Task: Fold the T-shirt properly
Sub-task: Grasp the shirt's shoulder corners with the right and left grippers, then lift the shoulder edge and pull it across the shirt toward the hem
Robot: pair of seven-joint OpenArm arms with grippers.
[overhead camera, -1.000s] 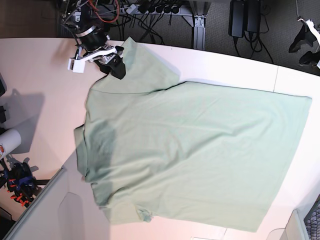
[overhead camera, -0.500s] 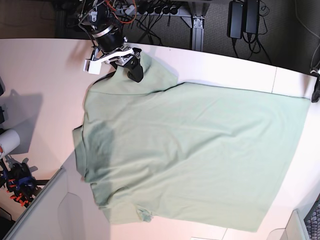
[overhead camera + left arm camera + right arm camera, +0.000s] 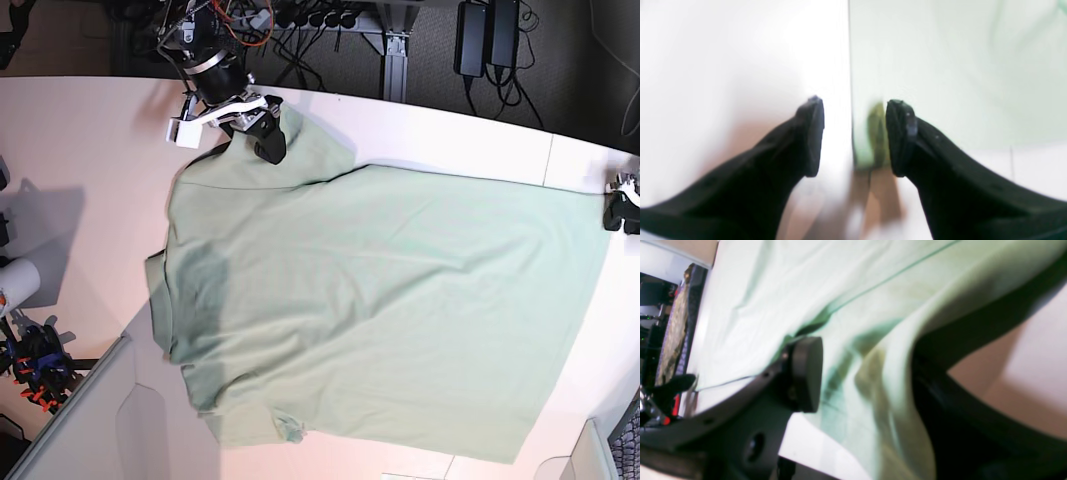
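The pale mint-green T-shirt (image 3: 380,300) lies spread flat across the white table (image 3: 80,150), its back side up and its hem toward the right. My right gripper (image 3: 265,135) stands at the upper sleeve. In the right wrist view its fingers are apart, with bunched sleeve fabric (image 3: 870,350) between them and lapping over the right finger. My left gripper (image 3: 620,212) is at the hem's far right corner. In the left wrist view it is open (image 3: 855,136) and low over the table, with the shirt's edge (image 3: 870,140) running between the fingers.
A white cylinder (image 3: 15,285) and orange-black clamps (image 3: 35,365) sit at the left edge. A grey panel (image 3: 80,420) fills the lower left corner. Cables and power bricks (image 3: 480,40) hang beyond the far edge.
My right gripper slid right with the sleeve a second ago, then stayed put. My left gripper came in from the right edge and is still moving at the hem corner.
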